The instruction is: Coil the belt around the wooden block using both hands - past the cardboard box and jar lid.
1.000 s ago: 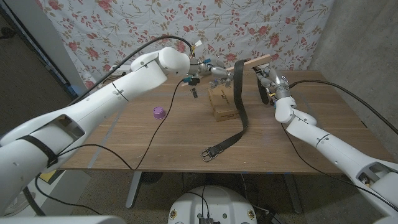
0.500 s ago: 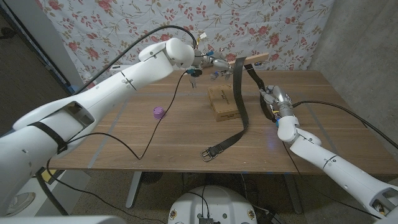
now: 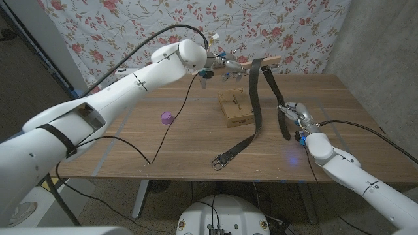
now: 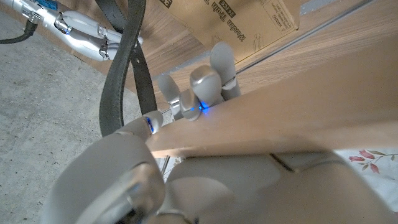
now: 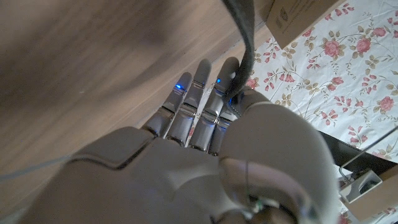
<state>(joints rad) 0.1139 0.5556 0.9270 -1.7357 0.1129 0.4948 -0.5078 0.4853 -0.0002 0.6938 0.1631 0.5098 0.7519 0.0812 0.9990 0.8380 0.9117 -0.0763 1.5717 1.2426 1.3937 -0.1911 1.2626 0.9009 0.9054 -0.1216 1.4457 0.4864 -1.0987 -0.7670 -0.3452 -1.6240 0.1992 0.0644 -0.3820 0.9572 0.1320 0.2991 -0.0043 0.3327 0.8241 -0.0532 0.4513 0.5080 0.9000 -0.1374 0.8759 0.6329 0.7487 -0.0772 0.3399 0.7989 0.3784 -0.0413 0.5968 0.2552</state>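
Note:
My left hand (image 3: 225,66) holds the wooden block (image 3: 264,62) level in the air above the far side of the table. The black belt (image 3: 254,104) is draped over the block. Its long part hangs down to the table and ends at the buckle (image 3: 219,161) near the front edge. Its short end runs down to my right hand (image 3: 294,112), which pinches it low over the table's right side. In the left wrist view the block (image 4: 280,106) crosses my fingers (image 4: 199,87), with the belt (image 4: 124,68) looped beside them. In the right wrist view the belt (image 5: 245,37) passes between my fingers (image 5: 205,106).
A cardboard box (image 3: 235,108) lies on the table under the raised block, just left of the hanging belt. A small purple jar lid (image 3: 166,118) sits on the left part of the wooden table (image 3: 176,153). A flowered cloth hangs behind.
My right hand has moved down and toward the front edge with the belt's short end, drawing it taut from the block. The left hand and block have barely shifted.

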